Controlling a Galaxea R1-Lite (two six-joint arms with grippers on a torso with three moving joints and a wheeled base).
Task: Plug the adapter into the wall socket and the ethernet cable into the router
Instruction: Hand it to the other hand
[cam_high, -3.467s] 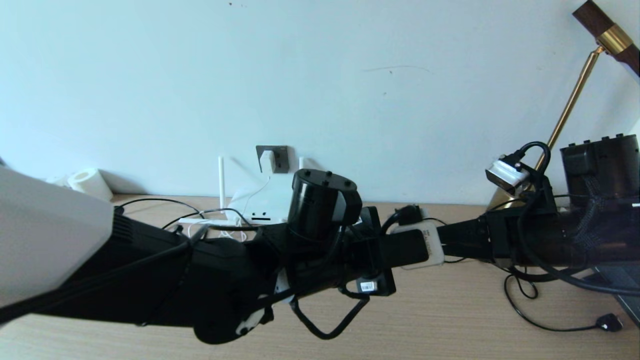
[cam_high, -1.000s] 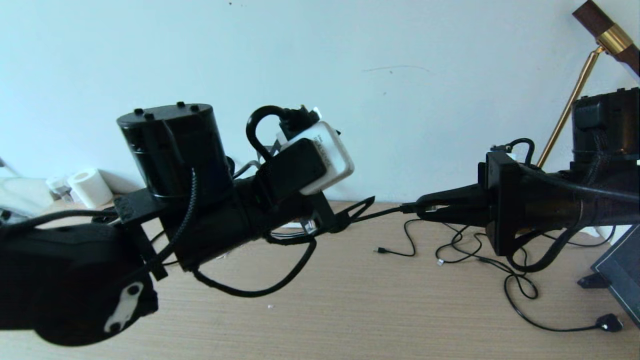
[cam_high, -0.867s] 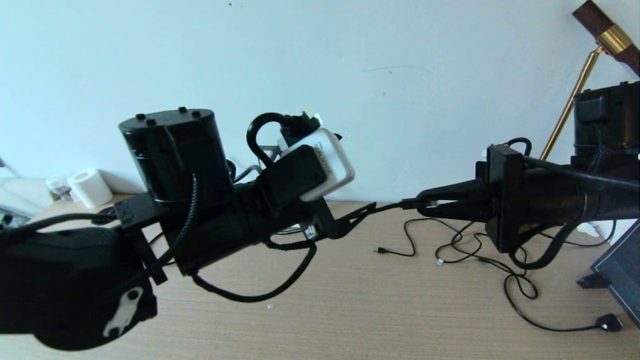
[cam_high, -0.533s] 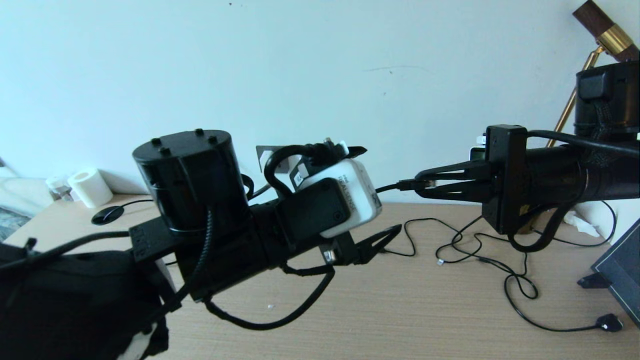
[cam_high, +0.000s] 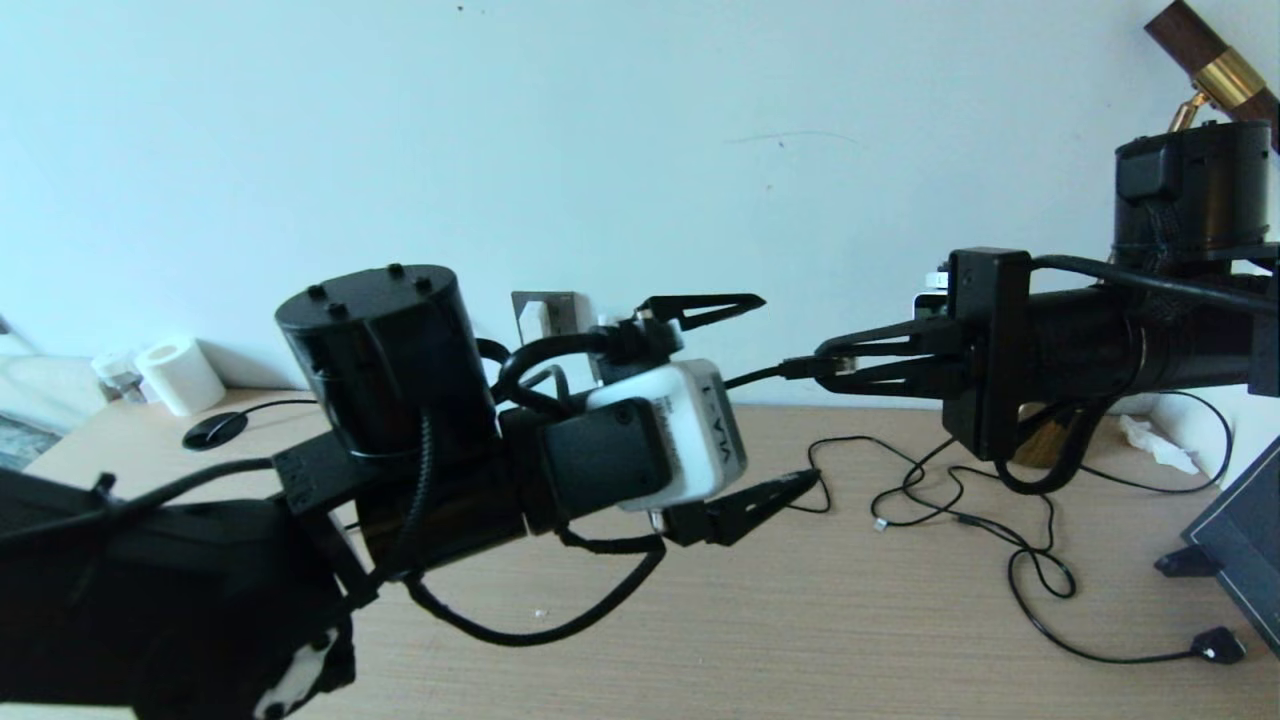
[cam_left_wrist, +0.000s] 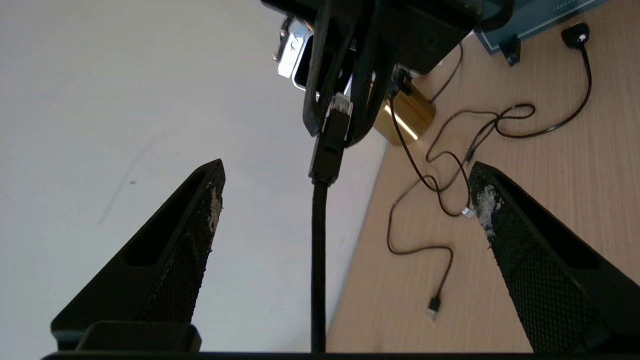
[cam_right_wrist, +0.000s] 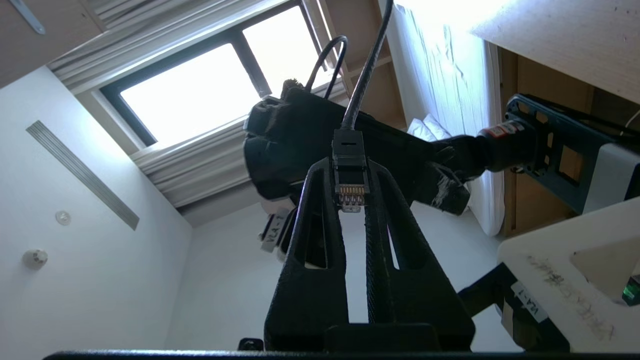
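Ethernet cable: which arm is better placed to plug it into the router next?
Left, probably. The right gripper is shut on the ethernet cable at its plug. The left gripper is open and empty, with the cable running between its fingers untouched. The router isn't visible now, so reach can't be judged.

Black arms (cam_high: 420, 470), white wrist camera (cam_high: 690, 445), looped cables

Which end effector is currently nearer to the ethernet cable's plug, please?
Right. The right end effector is shut on the ethernet cable at its plug, held above the desk. The left end effector is open, short of the plug, its fingers either side of the cable.
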